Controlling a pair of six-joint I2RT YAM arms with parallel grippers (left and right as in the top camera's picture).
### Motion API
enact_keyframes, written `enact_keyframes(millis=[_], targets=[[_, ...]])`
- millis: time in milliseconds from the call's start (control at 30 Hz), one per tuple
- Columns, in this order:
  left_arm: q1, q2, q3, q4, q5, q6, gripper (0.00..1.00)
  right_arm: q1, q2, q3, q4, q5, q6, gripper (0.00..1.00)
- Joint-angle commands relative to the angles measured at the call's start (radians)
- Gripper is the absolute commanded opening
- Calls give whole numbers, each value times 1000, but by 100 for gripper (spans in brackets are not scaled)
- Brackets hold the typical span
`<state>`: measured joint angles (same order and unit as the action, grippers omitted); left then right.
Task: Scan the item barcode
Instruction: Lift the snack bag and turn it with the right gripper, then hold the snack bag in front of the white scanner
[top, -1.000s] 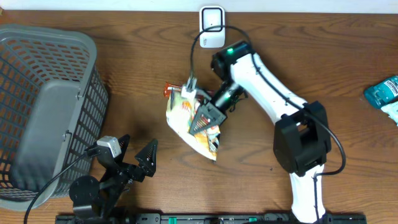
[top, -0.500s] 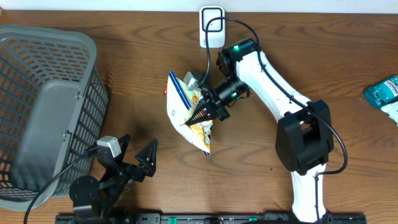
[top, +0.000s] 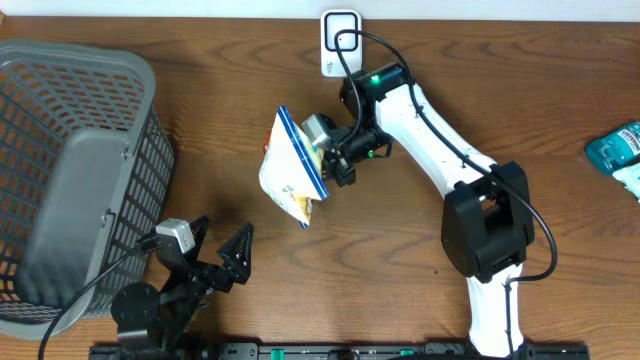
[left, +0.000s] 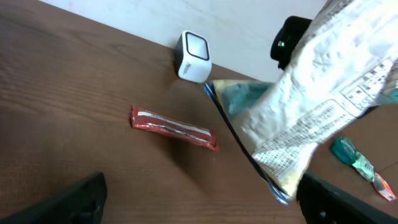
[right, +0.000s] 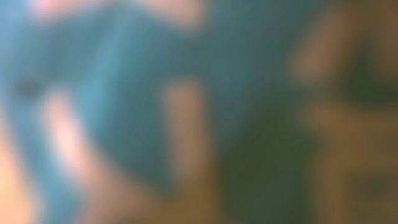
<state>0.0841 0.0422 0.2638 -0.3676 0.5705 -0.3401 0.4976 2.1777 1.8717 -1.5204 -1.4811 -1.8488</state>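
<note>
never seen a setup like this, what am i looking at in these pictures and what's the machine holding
These are two robot arms at a wooden table. The overhead picture looks straight down. The other two come from small cameras on each arm's wrist. The right gripper, on the white arm, is shut on a snack bag and holds it up, not far from a small white scanner at the far edge. The left gripper, black, sits open near the bottom of the overhead picture and holds nothing. A grey basket stands at the left, and a teal packet lies at the right edge. The left wrist view also shows a red stick packet lying on the table near the scanner. The right wrist view is only a blur, too close to make anything out.
</note>
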Motion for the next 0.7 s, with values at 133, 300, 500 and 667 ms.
enact_keyframes(millis=[133,300,500,667], targets=[[3,-5,0,2,6,2,98,6,-3,20,33,-82,-28,1],[3,-5,0,1,6,2,98,7,-3,20,16,-82,-22,1],[3,-5,0,1,6,2,98,5,-3,20,8,-80,-21,1],[3,-5,0,1,6,2,98,-3,-3,20,10,36,99,1]])
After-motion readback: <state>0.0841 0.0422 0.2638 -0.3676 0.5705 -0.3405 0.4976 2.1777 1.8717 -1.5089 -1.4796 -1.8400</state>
